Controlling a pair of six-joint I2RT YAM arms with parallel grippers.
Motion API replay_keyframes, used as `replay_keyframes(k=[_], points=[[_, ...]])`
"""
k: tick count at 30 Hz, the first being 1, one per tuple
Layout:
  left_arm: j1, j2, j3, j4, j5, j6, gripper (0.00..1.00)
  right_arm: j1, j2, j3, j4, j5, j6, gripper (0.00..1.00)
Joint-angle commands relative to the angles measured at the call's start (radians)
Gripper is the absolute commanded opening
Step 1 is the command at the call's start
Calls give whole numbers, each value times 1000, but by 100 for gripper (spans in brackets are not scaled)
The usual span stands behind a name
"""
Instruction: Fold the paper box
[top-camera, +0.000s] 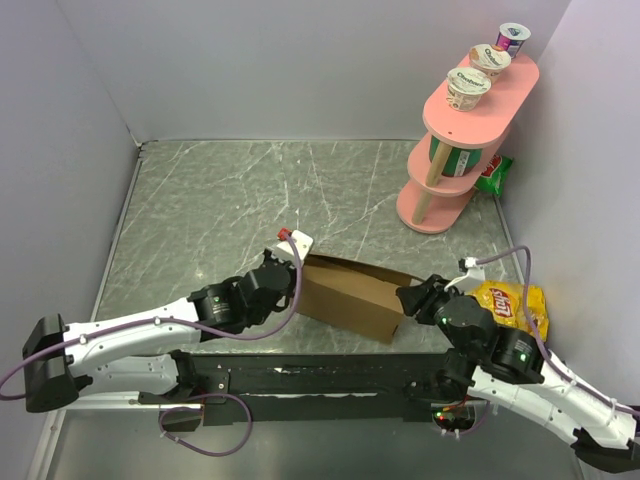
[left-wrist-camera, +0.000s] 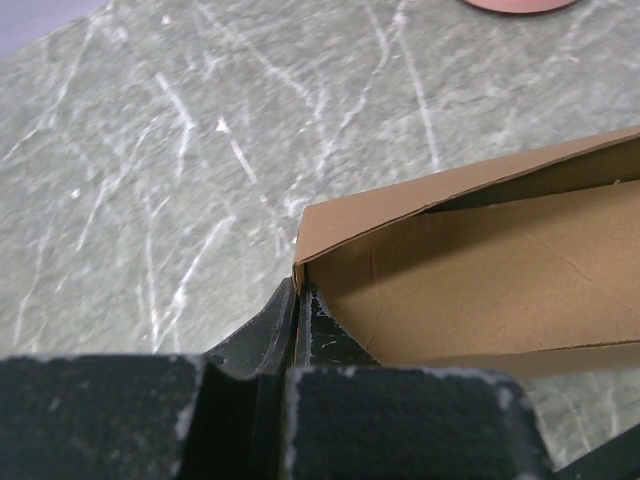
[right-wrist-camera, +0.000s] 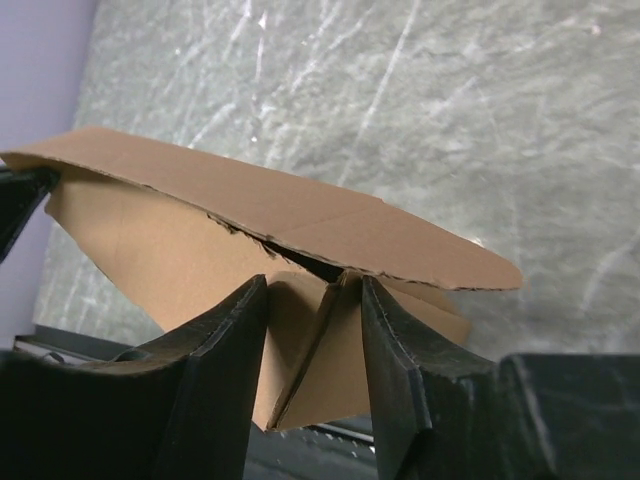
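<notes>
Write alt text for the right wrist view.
The right tool's two dark fingers stand either side of a folded flap of the brown paper box, under a wider flap. Grey marbled table behind.

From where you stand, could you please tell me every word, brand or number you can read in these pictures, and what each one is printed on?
"Lay's": red logo on the yellow chip bag, small, so only probable.
The three yogurt cups: dark lettering on top, too small to read.
The green package behind the pink shelf: print blurred.
The paper box: plain cardboard, no print.
</notes>
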Motion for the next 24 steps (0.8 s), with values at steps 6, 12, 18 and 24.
replay_keyframes(k=[6, 12, 18, 24], points=[[-5, -82, -63, -186, -55, -103, 1, 9, 173, -83, 277, -90, -84, 35], [1, -84, -83, -155, -23, -96, 1, 9, 218, -94, 348, -81, -109, 47], [1, -52, -54, -192, -65, -84, 1, 9, 200, -39, 329, -40, -144, 77], [2, -59, -55, -189, -49, -77, 1, 7, 109, -28, 288, -34, -123, 76]])
